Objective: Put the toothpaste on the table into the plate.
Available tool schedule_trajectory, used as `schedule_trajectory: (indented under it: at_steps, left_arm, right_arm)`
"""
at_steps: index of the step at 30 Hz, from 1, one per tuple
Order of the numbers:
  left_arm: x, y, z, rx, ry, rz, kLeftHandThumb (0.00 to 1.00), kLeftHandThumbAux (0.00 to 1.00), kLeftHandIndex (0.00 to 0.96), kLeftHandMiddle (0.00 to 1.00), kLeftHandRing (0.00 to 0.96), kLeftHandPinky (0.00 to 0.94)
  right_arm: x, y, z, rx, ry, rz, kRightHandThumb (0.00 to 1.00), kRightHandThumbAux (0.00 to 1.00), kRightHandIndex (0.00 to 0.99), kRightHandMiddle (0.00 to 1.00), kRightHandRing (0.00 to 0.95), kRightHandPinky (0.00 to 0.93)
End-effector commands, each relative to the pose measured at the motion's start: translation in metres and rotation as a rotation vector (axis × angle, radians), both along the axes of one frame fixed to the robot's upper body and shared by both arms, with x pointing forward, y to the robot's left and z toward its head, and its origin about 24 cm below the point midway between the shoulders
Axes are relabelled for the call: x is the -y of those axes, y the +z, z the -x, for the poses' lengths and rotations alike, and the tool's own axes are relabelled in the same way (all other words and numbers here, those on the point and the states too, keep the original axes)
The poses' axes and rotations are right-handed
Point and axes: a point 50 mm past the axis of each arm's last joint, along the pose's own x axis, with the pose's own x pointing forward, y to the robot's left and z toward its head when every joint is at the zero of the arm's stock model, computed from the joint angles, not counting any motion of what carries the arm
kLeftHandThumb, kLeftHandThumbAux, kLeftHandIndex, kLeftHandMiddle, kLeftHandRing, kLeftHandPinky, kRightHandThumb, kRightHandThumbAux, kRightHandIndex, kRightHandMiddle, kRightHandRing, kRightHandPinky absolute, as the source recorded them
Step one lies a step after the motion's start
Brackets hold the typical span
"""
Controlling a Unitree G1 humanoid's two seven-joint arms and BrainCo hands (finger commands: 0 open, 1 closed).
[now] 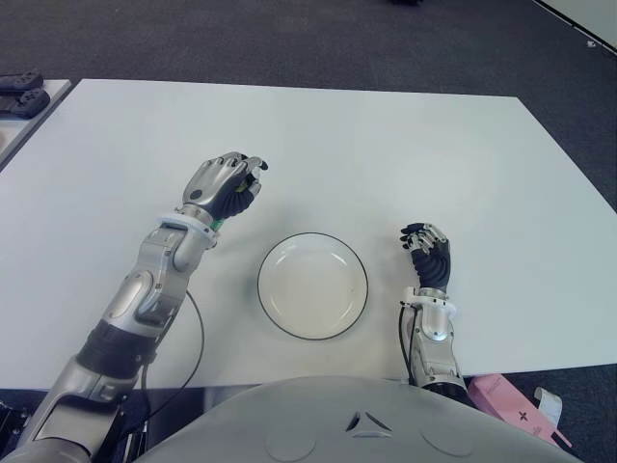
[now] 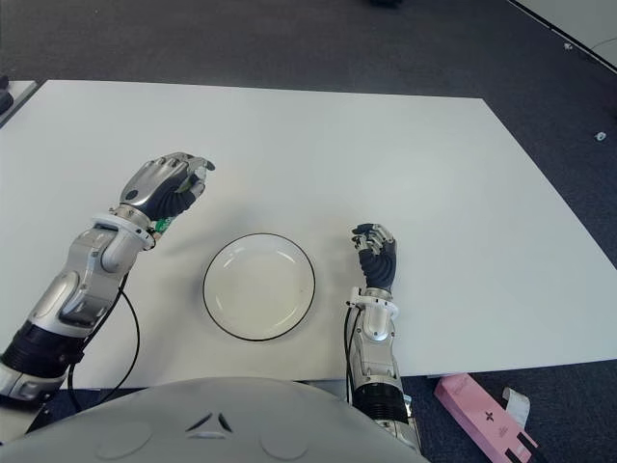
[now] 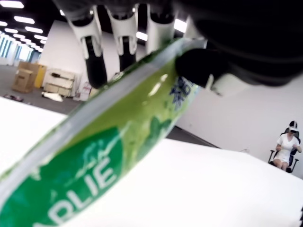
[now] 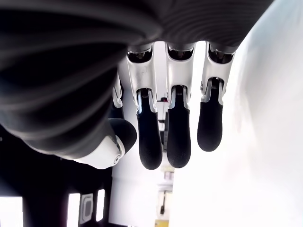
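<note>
Left hand (image 1: 228,185) clamped around the green toothpaste (image 3: 118,142), up-left of the empty plate (image 1: 312,285), right hand (image 1: 427,253) (holding nothing, fingers loosely curled) beside the plate's right, white bench (image 1: 405,154).

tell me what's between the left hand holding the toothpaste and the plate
Only bare white table. In the left eye view nothing lies between the left hand, shut on the toothpaste, and the plate.
</note>
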Motion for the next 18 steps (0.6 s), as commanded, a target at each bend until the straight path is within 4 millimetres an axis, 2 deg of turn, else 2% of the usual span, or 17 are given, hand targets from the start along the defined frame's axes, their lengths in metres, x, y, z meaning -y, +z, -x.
schedule_trajectory:
  at_steps: [1,12,18]
  left_arm:
    - [0.009,0.012,0.010,0.036,-0.060,0.008,0.845,0.671,0.403,0.555,0.901,0.877]
    - [0.027,0.023,0.024,0.092,-0.218,0.058,0.844,0.674,0.392,0.553,0.882,0.869]
    - [0.043,0.029,0.035,0.085,-0.363,0.032,0.844,0.674,0.390,0.553,0.882,0.871]
  right_arm:
    - [-0.002,-0.007,0.002,-0.044,-0.003,-0.026,0.708,0.730,0.431,0.502,0.496,0.497]
    - [-0.003,-0.008,0.000,-0.046,-0.005,-0.024,0.709,0.730,0.431,0.500,0.494,0.491]
    - [-0.003,-0.008,-0.001,-0.040,-0.006,-0.025,0.709,0.730,0.432,0.502,0.505,0.506]
